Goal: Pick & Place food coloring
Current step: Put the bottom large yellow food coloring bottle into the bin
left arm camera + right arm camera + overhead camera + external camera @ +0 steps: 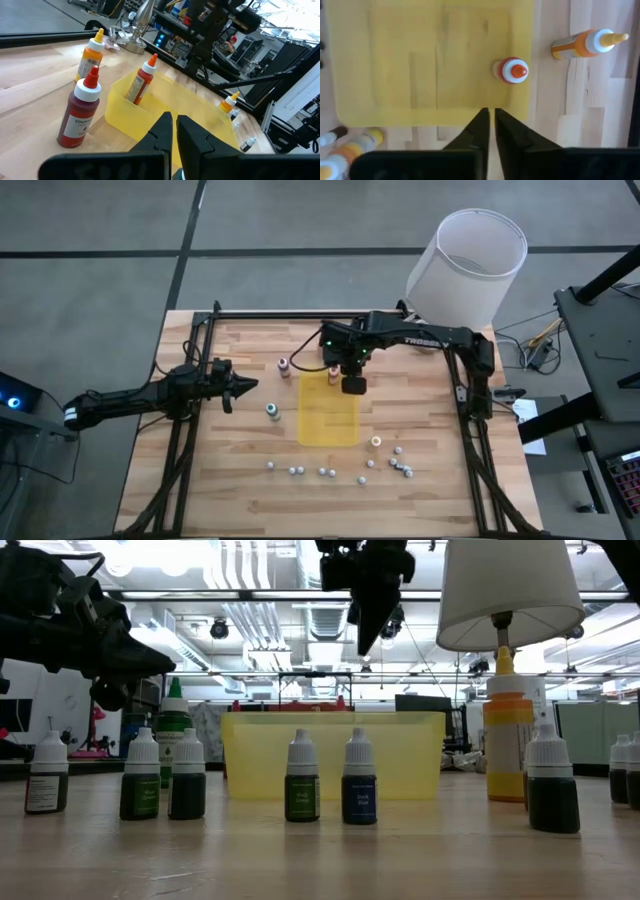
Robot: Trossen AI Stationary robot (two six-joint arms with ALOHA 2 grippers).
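Looking down, the right end effector (490, 117), closed and empty, reveals a red bottle (512, 71) inside the yellow bin (420, 60).

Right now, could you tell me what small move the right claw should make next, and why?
Probably open the right claw and shift it toward the orange bottle just outside the yellow tray: it hangs shut and empty over the tray, where a red bottle already stands. The left claw waits aside.
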